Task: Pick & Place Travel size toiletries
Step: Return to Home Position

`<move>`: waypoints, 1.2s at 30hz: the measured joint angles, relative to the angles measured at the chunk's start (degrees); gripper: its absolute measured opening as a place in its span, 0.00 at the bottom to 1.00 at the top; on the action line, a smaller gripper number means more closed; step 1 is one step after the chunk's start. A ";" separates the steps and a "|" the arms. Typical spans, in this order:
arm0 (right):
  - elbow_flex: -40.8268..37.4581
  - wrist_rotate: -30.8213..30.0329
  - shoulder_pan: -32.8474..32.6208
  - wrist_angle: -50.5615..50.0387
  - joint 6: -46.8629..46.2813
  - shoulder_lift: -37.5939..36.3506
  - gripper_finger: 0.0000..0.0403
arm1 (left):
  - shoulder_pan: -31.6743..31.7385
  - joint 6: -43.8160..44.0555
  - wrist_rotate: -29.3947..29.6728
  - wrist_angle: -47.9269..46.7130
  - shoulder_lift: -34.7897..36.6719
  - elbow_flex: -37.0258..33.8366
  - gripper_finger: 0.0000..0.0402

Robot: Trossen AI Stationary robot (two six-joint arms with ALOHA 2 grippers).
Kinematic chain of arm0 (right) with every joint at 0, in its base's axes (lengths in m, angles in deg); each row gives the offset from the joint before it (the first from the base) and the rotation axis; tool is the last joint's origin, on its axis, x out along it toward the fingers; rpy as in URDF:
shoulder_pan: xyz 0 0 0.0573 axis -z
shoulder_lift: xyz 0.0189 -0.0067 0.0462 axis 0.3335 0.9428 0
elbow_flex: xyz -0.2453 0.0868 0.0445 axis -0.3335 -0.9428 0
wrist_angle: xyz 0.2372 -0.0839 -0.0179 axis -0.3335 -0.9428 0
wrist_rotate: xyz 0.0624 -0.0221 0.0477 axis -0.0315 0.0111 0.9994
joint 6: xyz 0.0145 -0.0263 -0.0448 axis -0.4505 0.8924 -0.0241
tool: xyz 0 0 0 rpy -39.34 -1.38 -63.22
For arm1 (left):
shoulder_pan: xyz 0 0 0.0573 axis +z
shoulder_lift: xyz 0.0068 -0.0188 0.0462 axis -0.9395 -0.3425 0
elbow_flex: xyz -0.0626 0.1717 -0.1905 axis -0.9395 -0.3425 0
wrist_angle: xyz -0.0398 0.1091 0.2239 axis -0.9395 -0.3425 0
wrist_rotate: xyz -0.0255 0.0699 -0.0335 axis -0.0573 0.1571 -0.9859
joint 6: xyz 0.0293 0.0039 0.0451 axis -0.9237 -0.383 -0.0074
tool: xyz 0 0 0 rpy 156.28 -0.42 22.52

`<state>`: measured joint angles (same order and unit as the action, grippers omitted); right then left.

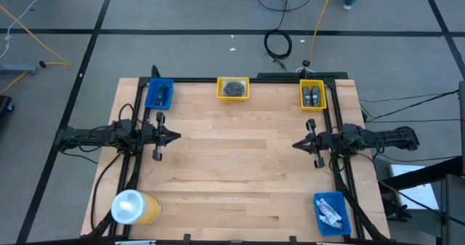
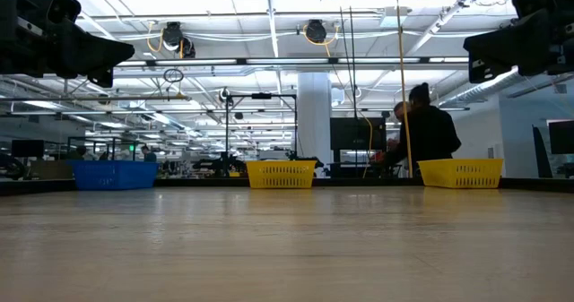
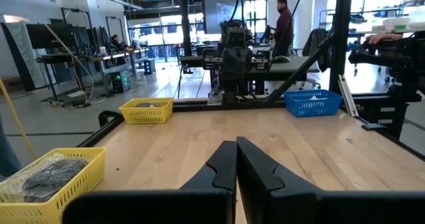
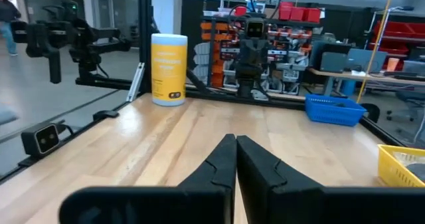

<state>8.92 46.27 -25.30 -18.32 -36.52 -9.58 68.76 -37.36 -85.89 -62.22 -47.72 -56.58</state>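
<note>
Sitting in edge bins (image 1: 315, 201), toiletries (image 1: 328, 214) are lying clear of both arms, yellow roll (image 1: 134, 207) at one corner. Left gripper (image 1: 177, 137) and right gripper (image 1: 295, 144) are hovering pinched together, empty; low view is hiding bin contents

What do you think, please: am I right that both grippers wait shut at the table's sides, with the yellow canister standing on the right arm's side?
Not quite: the high view shows the yellow canister on the left arm's side. The rest holds: the left gripper and the right gripper both wait shut at the sides of the table.
</note>
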 joint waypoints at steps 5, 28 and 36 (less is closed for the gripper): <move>-0.02 0.09 1.00 -0.04 -0.10 0.00 0.01 | 0.00 0.00 0.00 -0.01 0.00 0.02 0.02; -0.02 0.42 0.97 3.34 1.10 0.68 0.01 | 0.00 0.00 0.02 0.00 0.00 0.04 0.02; -0.02 0.35 0.97 3.48 1.09 0.68 0.01 | 0.00 0.00 0.02 0.00 -0.02 0.04 0.03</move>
<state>8.90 46.62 -24.32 -14.85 -35.43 -8.90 68.76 -37.36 -85.87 -62.22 -47.73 -56.53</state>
